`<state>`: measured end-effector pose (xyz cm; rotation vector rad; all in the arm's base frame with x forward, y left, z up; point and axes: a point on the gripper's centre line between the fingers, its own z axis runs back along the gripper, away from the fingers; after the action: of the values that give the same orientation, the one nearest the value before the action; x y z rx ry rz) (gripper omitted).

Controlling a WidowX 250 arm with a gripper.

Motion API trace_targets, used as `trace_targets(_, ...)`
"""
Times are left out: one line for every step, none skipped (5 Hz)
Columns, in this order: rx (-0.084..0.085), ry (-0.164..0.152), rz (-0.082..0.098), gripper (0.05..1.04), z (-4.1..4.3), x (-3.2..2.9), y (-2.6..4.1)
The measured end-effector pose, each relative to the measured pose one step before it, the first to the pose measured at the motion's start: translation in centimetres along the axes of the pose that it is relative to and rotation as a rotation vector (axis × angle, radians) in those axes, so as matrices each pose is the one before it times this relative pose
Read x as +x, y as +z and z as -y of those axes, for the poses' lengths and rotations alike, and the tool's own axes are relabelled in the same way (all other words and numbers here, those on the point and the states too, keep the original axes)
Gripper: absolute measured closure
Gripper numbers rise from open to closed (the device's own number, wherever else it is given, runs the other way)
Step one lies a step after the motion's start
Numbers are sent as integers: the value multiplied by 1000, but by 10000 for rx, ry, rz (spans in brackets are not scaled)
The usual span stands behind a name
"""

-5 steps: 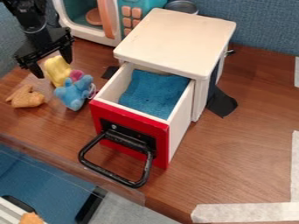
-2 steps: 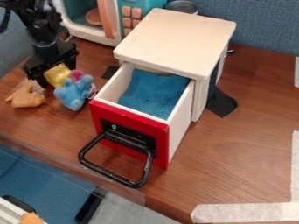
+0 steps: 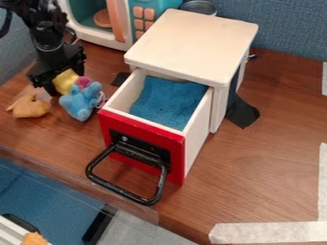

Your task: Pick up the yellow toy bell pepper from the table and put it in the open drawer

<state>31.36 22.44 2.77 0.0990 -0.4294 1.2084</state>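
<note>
The tool (image 3: pixel 64 85) is hanging low over the counter (image 3: pixel 256 162), pointing down at the yellow toy (image 3: pixel 66 81). It is mostly open, but whether it is gripping that toy, I cannot tell. The yellow toy is lying directly at the tool's lower end, showing mostly on the side toward the drawer, and that closeness is the relation that matters: no other toy is sitting so squarely under the tool. The toy's long axis is staying uncertain, since the tool is covering part of it.

Just beside the tool, on the drawer side, a small magenta piece (image 3: pixel 83 83) is peeking out between the yellow toy and the blue toy (image 3: pixel 81 102). The blue toy is resting slightly nearer the camera than the tool. On the tool's opposite side, also toward the camera, the orange-brown toy (image 3: pixel 28 106) is lying near but apart from the blue one.

Farther from the tool, toward the view's right, the open drawer (image 3: pixel 144 139) is jutting out, its black handle (image 3: pixel 119 189) hanging toward the camera and a blue cloth (image 3: pixel 169 101) lining its inside. Beyond it, the white cabinet (image 3: pixel 191 43) is standing. Behind the tool, away from the camera, the toy microwave (image 3: pixel 96 37) is sitting beside the cabinet.
</note>
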Motion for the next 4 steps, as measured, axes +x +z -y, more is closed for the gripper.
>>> trace_targets(-173,329,-266,218,766,820,2711)
trace_targets(208,-41,20,218,208,338,2774)
trace_targets(-432,-174,253,217,453,61,3630)
trace_targets(-663,-506,-11,218,-284,-1465,3241)
